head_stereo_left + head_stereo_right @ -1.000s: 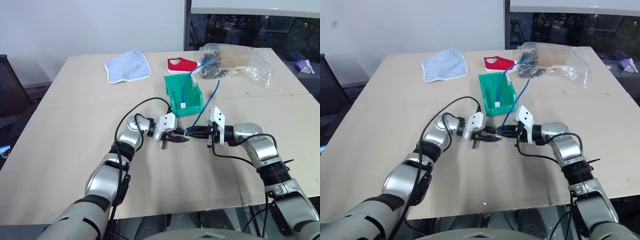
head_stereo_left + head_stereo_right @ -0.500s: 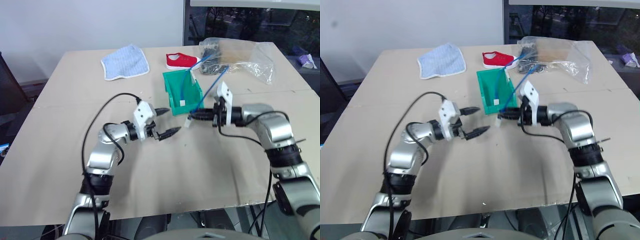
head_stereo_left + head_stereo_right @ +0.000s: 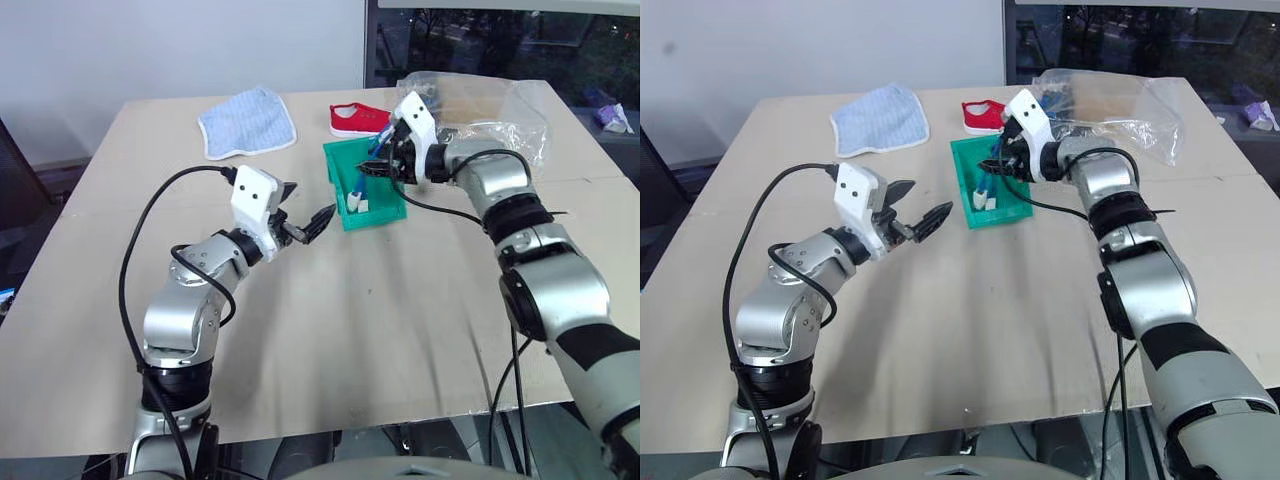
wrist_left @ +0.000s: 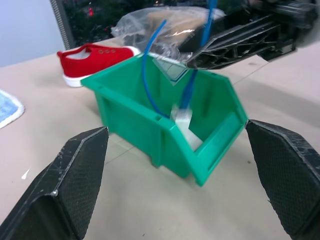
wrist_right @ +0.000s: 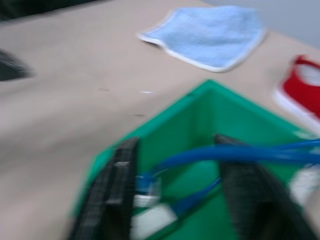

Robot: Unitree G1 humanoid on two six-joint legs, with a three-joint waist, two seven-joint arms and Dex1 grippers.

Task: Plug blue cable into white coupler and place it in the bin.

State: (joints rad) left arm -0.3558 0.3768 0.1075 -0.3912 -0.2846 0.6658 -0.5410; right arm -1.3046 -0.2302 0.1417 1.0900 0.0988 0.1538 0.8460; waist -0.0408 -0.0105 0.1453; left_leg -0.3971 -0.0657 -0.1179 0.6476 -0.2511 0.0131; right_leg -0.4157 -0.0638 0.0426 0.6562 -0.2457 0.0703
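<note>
Already the right gripper [image 3: 372, 167] hung over the bin [image 3: 384, 212], fingers parted around the blue cable [image 5: 215, 152] (coupler end down inside); the left gripper [image 3: 305, 222], spread empty, waited beside it.

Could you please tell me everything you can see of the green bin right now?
The bin is a small rectangular tray of glossy green plastic with a low sloped front lip, standing upright on the tan table near a red shoe. Blue cable loops into it, ending at a white block on its floor. The right gripper hovers open over it; the left gripper stands open beside it, apart.
</note>
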